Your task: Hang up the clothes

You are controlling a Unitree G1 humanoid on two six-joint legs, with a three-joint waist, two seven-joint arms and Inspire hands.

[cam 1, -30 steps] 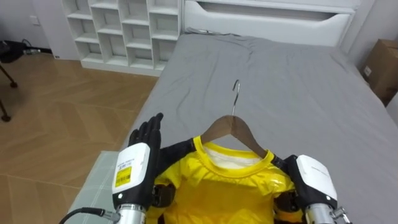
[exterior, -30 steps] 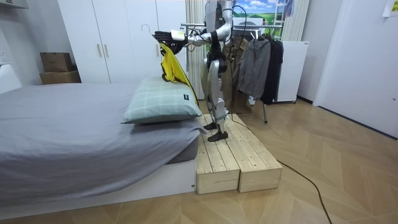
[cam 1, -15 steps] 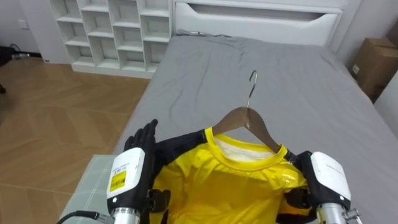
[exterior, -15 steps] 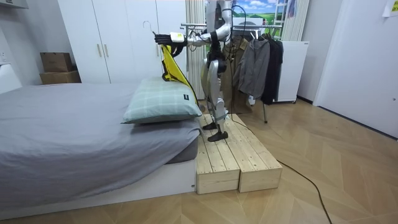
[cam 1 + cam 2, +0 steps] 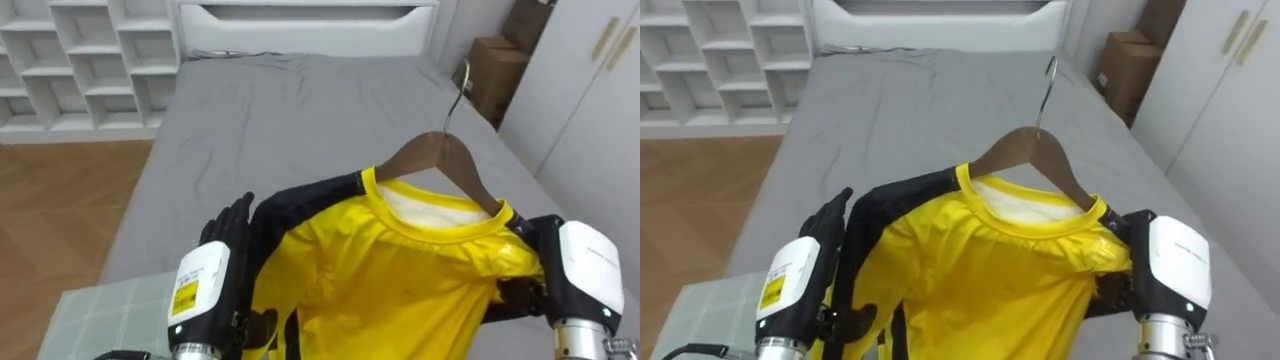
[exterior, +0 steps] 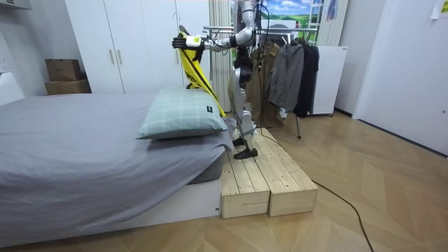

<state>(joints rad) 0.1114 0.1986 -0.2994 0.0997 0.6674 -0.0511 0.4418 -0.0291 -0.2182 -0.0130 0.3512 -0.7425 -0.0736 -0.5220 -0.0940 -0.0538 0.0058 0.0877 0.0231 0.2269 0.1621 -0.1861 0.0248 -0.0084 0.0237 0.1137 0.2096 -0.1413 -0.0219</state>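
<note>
A yellow shirt [image 5: 400,280] with black sleeves hangs on a wooden hanger [image 5: 440,155] whose metal hook [image 5: 460,85] points up. I hold it in front of me over the grey bed [image 5: 300,110]. My left hand [image 5: 215,265] lies with straight fingers against the shirt's black left shoulder. At the shirt's right shoulder is my right hand [image 5: 585,265], its fingers hidden under the cloth. In the room view the shirt [image 6: 192,66] is held high while I stand on a wooden platform [image 6: 262,175] beside the bed.
A green checked pillow [image 6: 182,112] lies on the bed below the shirt. A clothes rack with dark garments [image 6: 290,70] stands behind me. White wardrobe doors [image 5: 600,100] and a cardboard box [image 5: 497,65] are at the right, white shelves [image 5: 80,50] at the far left.
My view has swung to the right, bringing the wardrobe and box into sight. In the room view I have turned, and the shirt is a little higher.
</note>
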